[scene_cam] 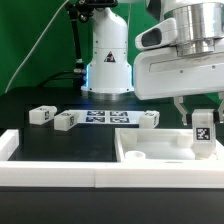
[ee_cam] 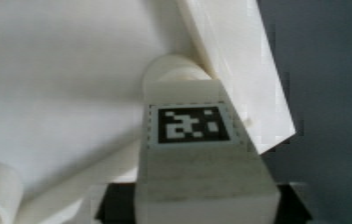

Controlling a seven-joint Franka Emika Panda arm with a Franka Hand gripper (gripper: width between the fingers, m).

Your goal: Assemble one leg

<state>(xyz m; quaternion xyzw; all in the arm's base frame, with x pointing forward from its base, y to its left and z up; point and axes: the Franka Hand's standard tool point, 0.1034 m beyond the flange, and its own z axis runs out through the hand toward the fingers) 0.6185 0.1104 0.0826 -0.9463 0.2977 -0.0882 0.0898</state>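
My gripper (scene_cam: 202, 118) is shut on a leg (scene_cam: 203, 133), a stubby white peg with a black-and-white tag facing the camera. It holds the leg upright over the right part of the large flat white square panel (scene_cam: 150, 152). I cannot tell whether the leg's lower end touches the panel. In the wrist view the leg (ee_cam: 194, 135) sits between my dark fingers (ee_cam: 132, 200), with the panel (ee_cam: 66, 90) behind it. Three more legs lie on the black table: two at the exterior view's left (scene_cam: 40, 115) (scene_cam: 66, 121) and one at the marker board's right end.
The marker board (scene_cam: 105, 118) lies flat between the loose legs. The robot's white base (scene_cam: 108, 62) stands behind it. A white raised rim (scene_cam: 50, 168) runs along the table's front and left. A green backdrop stands at the rear.
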